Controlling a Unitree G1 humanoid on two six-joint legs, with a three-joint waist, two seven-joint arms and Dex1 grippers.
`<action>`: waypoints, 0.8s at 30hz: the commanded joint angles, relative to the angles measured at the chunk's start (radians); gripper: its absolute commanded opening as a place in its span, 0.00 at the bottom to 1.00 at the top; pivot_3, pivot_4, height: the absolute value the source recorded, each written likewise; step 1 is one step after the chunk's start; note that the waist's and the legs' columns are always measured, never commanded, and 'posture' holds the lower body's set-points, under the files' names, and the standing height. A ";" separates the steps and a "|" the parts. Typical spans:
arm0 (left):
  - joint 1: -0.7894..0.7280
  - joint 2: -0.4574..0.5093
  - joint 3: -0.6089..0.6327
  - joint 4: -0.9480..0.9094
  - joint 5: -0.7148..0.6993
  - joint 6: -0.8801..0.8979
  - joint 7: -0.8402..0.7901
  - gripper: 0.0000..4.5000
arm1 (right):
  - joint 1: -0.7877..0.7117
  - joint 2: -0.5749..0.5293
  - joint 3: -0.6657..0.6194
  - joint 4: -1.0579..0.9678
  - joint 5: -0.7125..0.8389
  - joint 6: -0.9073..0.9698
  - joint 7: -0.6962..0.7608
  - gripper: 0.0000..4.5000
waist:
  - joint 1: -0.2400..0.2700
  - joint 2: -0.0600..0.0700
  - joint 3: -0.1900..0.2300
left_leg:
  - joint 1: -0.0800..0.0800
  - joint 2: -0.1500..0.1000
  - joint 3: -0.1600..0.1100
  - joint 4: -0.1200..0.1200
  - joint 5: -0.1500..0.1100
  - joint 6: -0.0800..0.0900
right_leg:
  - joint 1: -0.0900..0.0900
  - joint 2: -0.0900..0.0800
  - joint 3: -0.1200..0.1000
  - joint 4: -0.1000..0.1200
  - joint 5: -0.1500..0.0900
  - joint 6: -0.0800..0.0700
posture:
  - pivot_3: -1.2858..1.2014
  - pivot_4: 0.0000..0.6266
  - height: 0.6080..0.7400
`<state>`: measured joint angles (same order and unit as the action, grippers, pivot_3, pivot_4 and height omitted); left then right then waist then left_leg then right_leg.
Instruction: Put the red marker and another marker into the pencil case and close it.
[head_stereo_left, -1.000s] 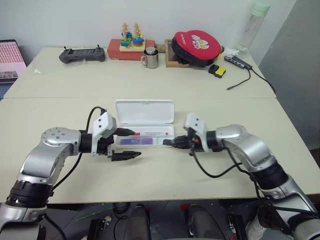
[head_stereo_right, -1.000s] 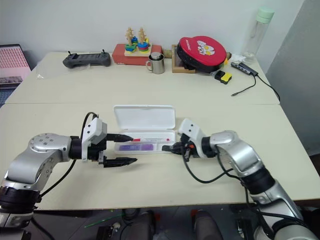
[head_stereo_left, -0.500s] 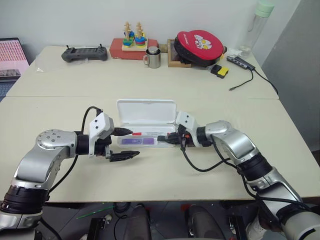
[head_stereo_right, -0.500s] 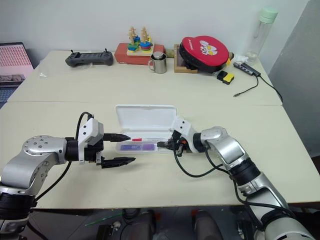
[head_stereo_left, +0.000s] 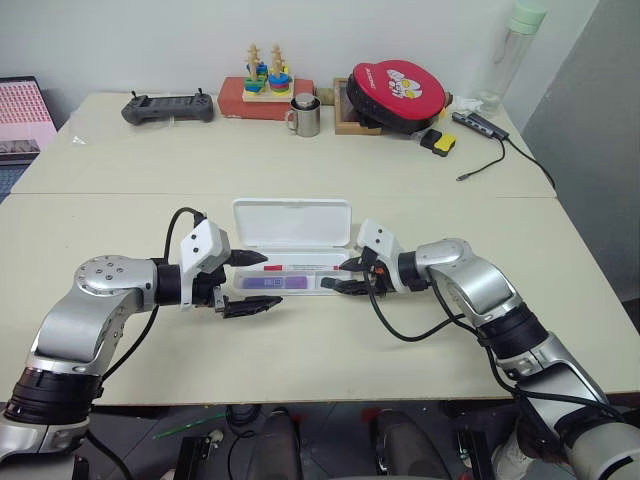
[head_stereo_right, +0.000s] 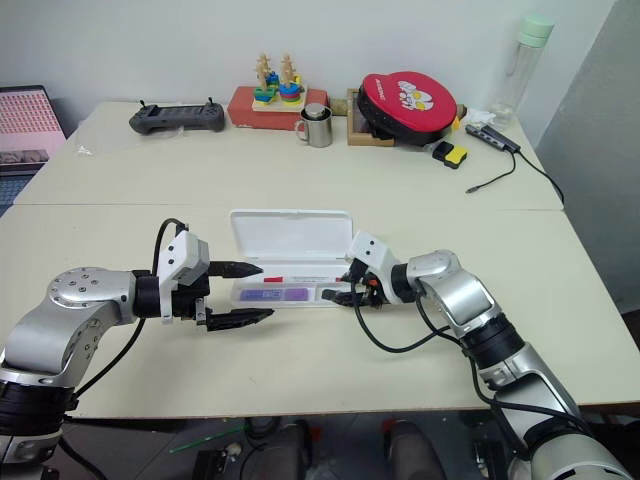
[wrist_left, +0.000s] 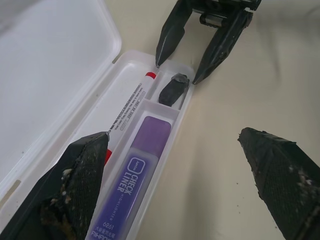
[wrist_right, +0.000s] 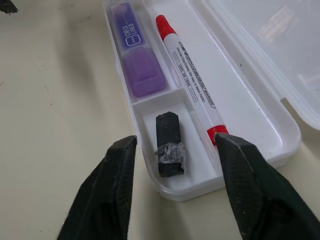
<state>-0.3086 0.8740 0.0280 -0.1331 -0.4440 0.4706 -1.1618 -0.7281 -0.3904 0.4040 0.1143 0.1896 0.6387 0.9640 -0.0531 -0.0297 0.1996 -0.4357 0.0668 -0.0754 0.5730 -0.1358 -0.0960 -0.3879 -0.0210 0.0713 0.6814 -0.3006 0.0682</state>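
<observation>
Both markers lie in the open pencil case (wrist_right: 165, 130): red marker (wrist_right: 190, 82), purple marker (wrist_right: 137, 60). Both pincers, left (head_stereo_left: 247, 284) and right (head_stereo_left: 346, 277), gape empty. Next we lift the right arm up and away from the case.

An office or lab workroom: pale tables (head_stereo_left: 300, 160) pushed together against a plain wall, carrying a handheld controller (head_stereo_left: 166, 106), a USB hub (head_stereo_left: 478, 124) and a steel mug (head_stereo_left: 304, 116).

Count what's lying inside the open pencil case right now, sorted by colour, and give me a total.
Red and white: 1, the red marker
Purple: 1, the chunky purple marker
Dark grey: 1, a small block
Total: 3, all in the open white pencil case
</observation>
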 joint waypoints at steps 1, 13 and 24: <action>0.012 -0.005 0.029 -0.020 -0.006 0.010 0.030 1.00 | -0.024 -0.004 -0.053 -0.023 0.032 -0.018 0.033 0.80 | 0.000 0.000 0.000 | 0.000 0.000 0.000 0.000 0.000 0.000 | 0.000 0.000 0.000 0.000 0.000 0.000 | 0.52 0.24 1.00; 0.112 -0.066 0.299 -0.100 -0.169 0.126 0.212 1.00 | -0.340 0.143 -0.254 0.215 0.150 -0.055 0.011 0.69 | -0.008 0.000 0.000 | 0.002 0.001 0.000 0.000 0.000 0.000 | 0.001 0.000 0.000 0.001 0.001 0.000 | 0.52 0.24 1.00; 0.165 -0.075 0.454 -0.154 -0.279 0.171 0.279 1.00 | -0.596 0.263 -0.231 0.816 -0.077 -0.288 -0.241 0.05 | -0.006 0.000 0.000 | 0.001 0.000 0.001 -0.001 0.000 0.000 | -0.001 0.000 0.000 0.000 0.003 -0.004 | 0.52 0.24 1.00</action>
<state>-0.1530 0.7902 0.4290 -0.2427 -0.6905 0.6367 -0.8941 -1.2879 -0.1332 0.1790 0.8832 0.1362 0.4191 0.7365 -0.0587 -0.0299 0.2001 -0.4352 0.0673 -0.0744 0.5716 -0.1360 -0.0962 -0.3890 -0.0210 0.0715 0.6815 -0.2979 0.0639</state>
